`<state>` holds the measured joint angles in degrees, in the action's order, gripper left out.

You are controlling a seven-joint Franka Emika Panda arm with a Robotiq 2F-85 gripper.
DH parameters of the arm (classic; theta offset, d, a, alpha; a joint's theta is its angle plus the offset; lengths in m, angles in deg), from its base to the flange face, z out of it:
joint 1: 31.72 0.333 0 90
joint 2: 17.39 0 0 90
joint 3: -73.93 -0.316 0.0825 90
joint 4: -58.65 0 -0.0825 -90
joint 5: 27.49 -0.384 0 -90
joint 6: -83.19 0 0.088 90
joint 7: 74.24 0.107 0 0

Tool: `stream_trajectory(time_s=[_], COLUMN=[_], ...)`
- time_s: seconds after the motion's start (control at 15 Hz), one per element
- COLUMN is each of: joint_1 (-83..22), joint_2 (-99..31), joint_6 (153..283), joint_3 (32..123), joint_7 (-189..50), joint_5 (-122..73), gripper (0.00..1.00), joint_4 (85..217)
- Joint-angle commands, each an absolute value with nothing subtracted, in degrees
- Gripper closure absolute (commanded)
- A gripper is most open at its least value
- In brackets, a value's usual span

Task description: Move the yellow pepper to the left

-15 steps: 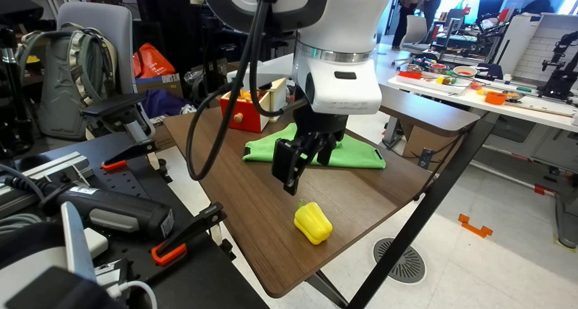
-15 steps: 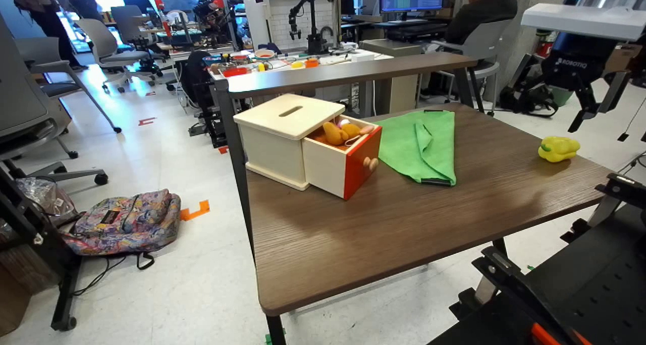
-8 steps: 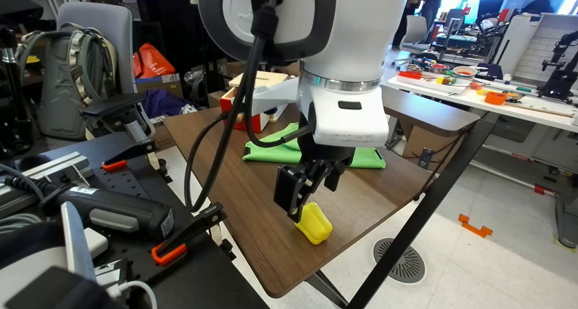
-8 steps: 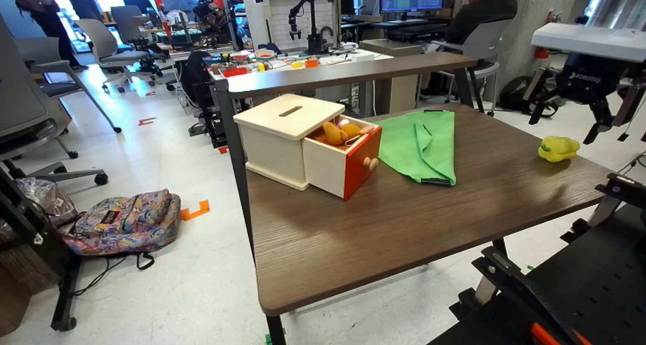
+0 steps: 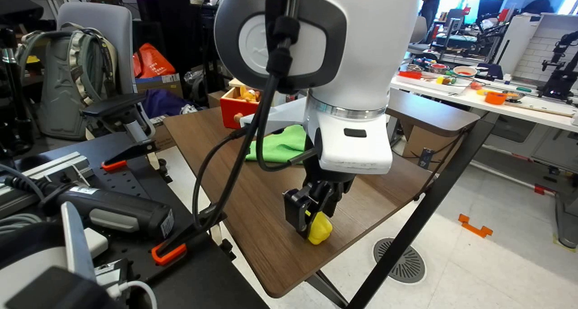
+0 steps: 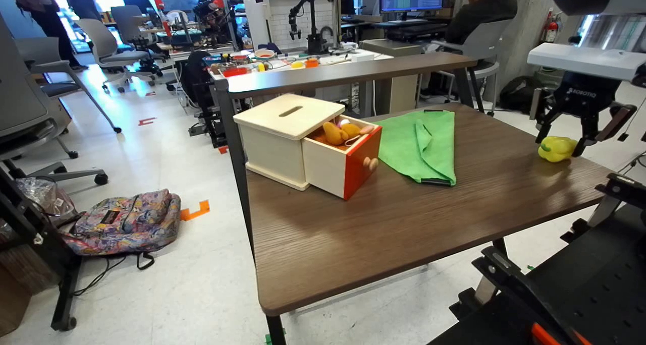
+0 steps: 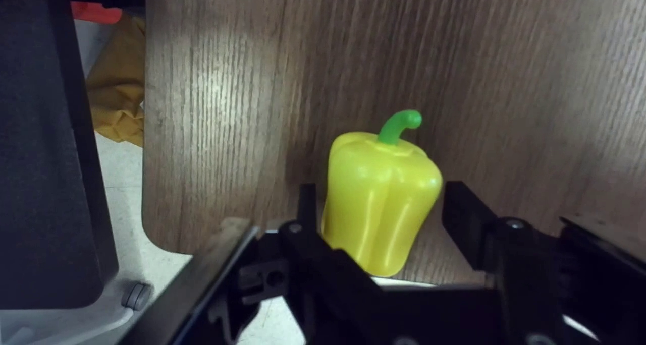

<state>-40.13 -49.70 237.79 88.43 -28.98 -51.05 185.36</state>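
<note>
The yellow pepper lies on the brown table near a corner, its green stem pointing up the wrist view. My gripper is lowered around it, one finger on each side. Narrow strips of table show between the pepper and both fingers in the wrist view, so the jaws are open and not pressed on it. In an exterior view the near finger covers part of the pepper. From another angle, the fingertips stand on either side of the pepper.
A wooden box with a pulled-out red-fronted drawer and a folded green cloth share the table. Close beside the table is a black cart with orange-tipped clamps. The table's edge runs near the pepper.
The arm has come down from above the pepper until the fingers flank it. The jaws have narrowed from wide open. The pepper seems to lie where it was.
</note>
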Motion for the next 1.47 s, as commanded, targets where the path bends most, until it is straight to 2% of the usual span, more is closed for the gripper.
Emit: stream_trajectory(time_s=[0.0, 0.07, 0.13, 0.53, 1.0, 1.4], joint_1=[-40.04, -39.97, -39.93, -38.94, -35.46, -29.50], joint_2=[-51.06, -50.78, -50.15, -45.48, -35.01, -27.58], joint_6=[238.77, 239.16, 239.42, 243.52, 256.95, 256.96], joint_3=[88.75, 88.66, 88.60, 88.79, 88.62, 89.70], joint_7=[-27.80, -28.09, -28.52, -30.08, -34.25, -32.21], joint_5=[-50.25, -50.26, -50.19, -49.87, -50.16, -48.52], gripper=[0.65, 0.73, 0.78, 0.78, 0.78, 0.78], joint_4=[184.15, 184.71, 185.53, 192.16, 207.58, 212.33])
